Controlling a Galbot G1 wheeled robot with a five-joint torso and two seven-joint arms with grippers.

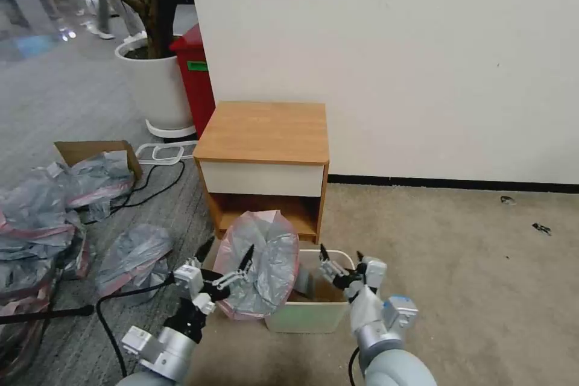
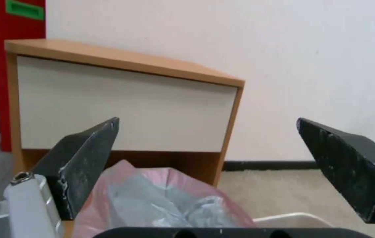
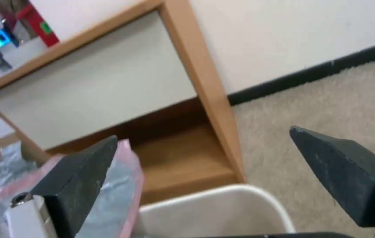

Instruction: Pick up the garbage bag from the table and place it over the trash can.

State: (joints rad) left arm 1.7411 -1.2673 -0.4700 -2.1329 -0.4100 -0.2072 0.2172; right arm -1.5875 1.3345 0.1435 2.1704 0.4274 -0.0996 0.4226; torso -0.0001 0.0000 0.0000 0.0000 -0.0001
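Both spread: left gripper [image 1: 224,254] and right gripper [image 1: 341,255] flank garbage bag [image 1: 265,265], seemingly draped over trash can [image 1: 313,313].

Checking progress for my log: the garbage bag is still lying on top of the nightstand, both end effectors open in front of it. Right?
Not quite. The head view shows the nightstand top bare; the garbage bag hangs at the trash can on the floor. The left end effector and right end effector are indeed open.

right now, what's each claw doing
Left claw: open, at the crinkly grey plastic bag with pink rim, not gripping it.
Right claw: open, empty, over the cream plastic bin.
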